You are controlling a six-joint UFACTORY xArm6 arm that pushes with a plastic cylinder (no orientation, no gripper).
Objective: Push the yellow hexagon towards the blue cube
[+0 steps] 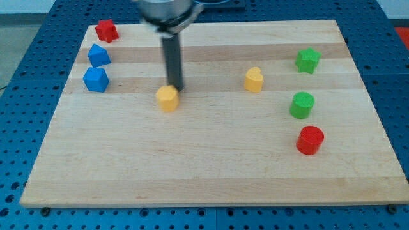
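In the camera view, the one relation that matters is how my tip [177, 89] stands to the yellow hexagon [167, 98]. The tip sits just at the hexagon's upper right edge, touching it or very nearly so; the blur there does not let me say which. The hexagon lies a little left of the frame's centre on the wooden bench [211, 172].

The blue cube [96, 80] lies well to the left of the hexagon and slightly higher in the frame, near the bench's left edge. So the hexagon must travel leftward and a touch upward. With the tip on the hexagon's right and above it, a push to the left looks workable, though I judge the tip would do better lower down, on the side squarely opposite the cube, or the hexagon may slide toward the frame's bottom left.

There is no hand on this arm: the rod ends plainly, holds nothing and can only shove.

A second blue block [98, 55] sits just above the cube, and could be mistaken for it. A yellow heart-like block [254, 80] rests right of centre.

The arm's upper part is blurred and cut off at the top of the frame. The rod hides a strip of bench behind it.
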